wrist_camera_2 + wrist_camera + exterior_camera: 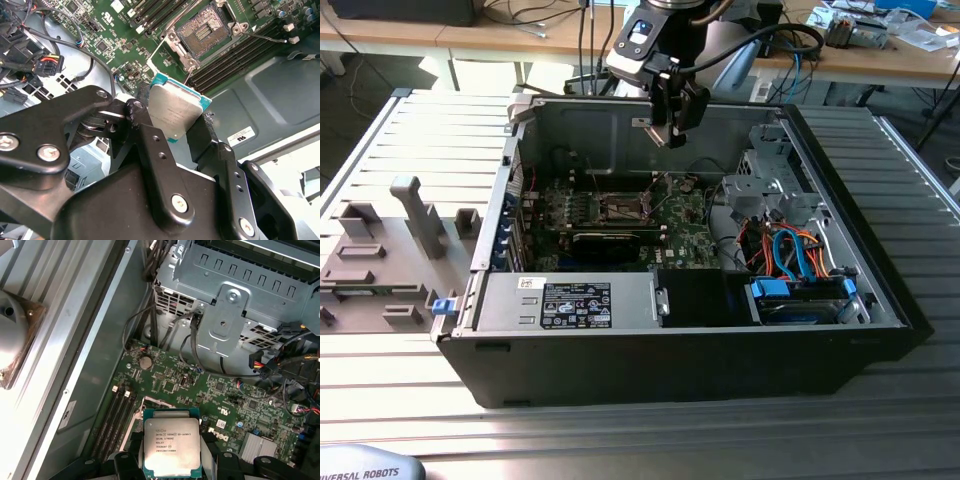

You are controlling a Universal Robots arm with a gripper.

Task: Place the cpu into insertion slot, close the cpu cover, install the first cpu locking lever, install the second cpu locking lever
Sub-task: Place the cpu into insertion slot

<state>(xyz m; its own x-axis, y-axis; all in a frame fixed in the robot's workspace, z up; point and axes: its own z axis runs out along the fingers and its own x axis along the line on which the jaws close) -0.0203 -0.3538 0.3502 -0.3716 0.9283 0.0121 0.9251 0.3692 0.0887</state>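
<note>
1. Well, my tool (665, 127) is clenched on the cpu (175, 110): a flat square, dull silver-grey top, teal-green rim, gripped at two opposite edges.
2. The cpu hangs over the open computer case (620, 370), above the green motherboard (235, 405), apart from it.
3. The socket (202, 30) lies bare, its pins showing.
4. The case sits mid-worktop (620, 440); open room above the motherboard, a metal drive cage (225, 295) at one side.

cpu (171, 445): was dull silver on top, teal-green at the rim
jaws: were black
motherboard (225, 395): was green
case (670, 375): was black outside, grey inside
cables (798, 255): were orange and blue
tabletop (620, 440): was grey, ribbed in long stripes
</note>
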